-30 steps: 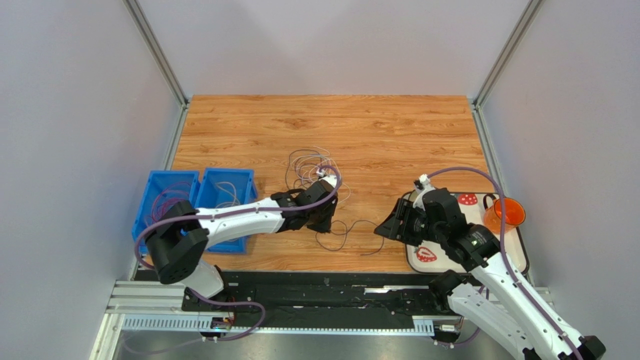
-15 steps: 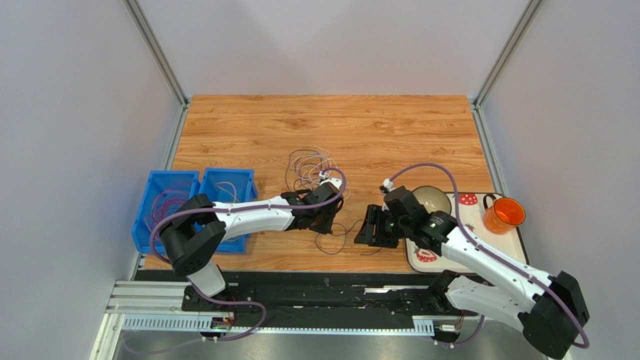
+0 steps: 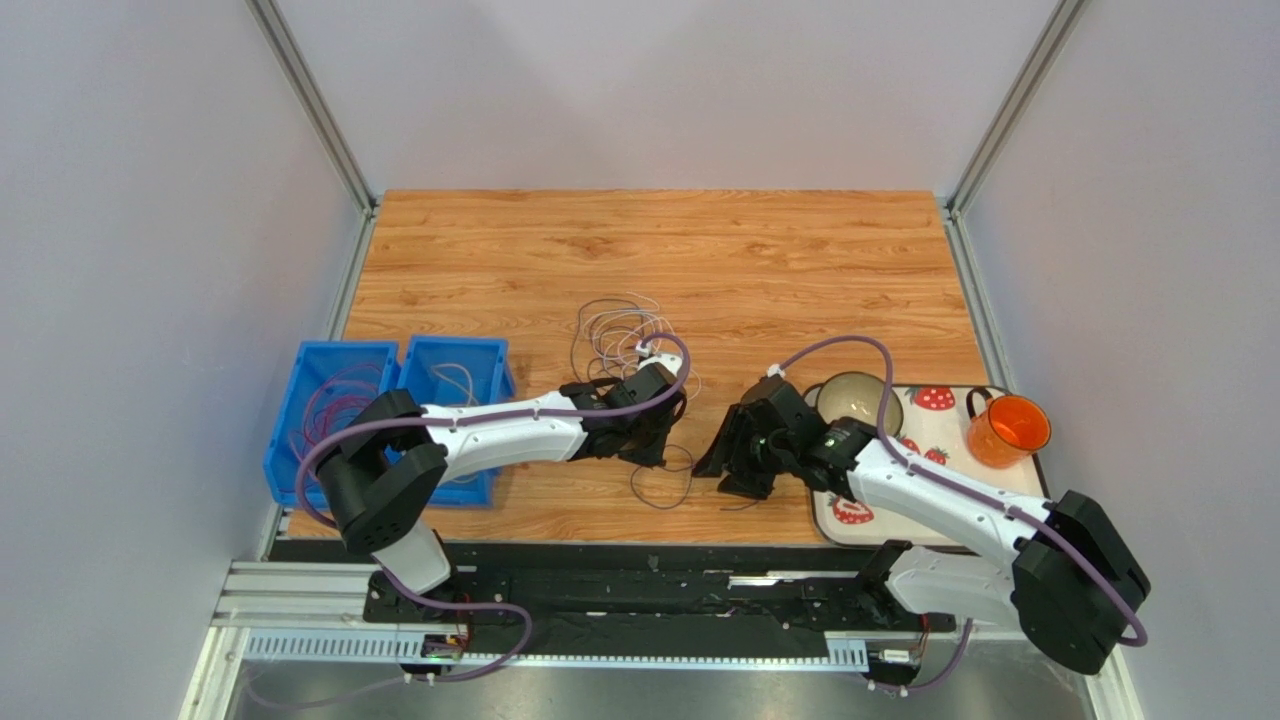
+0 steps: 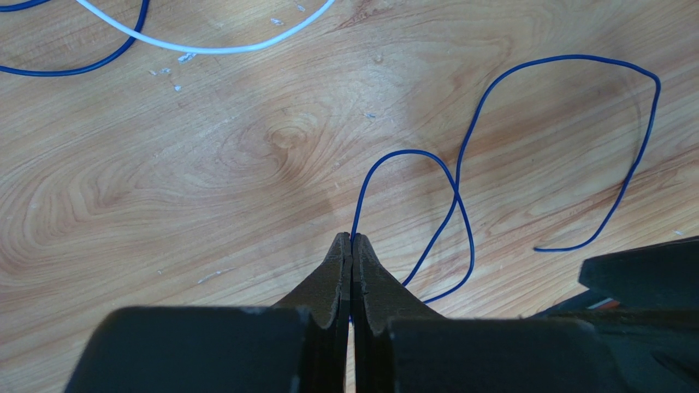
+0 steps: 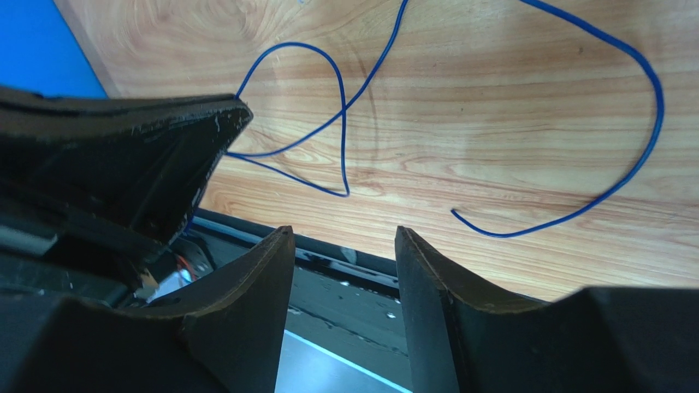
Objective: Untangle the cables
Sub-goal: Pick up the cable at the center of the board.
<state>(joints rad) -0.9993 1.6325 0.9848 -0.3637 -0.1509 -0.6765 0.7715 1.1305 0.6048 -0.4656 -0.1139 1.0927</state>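
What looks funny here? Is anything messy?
The blue wire looks messy: it lies on the table in loops that cross each other, with part of it pinched in the shut left tool. Tiny white specks dot the wood near the white wire. Nothing looks broken.

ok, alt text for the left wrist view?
The left gripper, shut, pinches a thin blue cable at its tip. The cable crosses itself once, then sweeps in a wide loop over the wooden table to a free end at the right. A white cable arcs across the top left.
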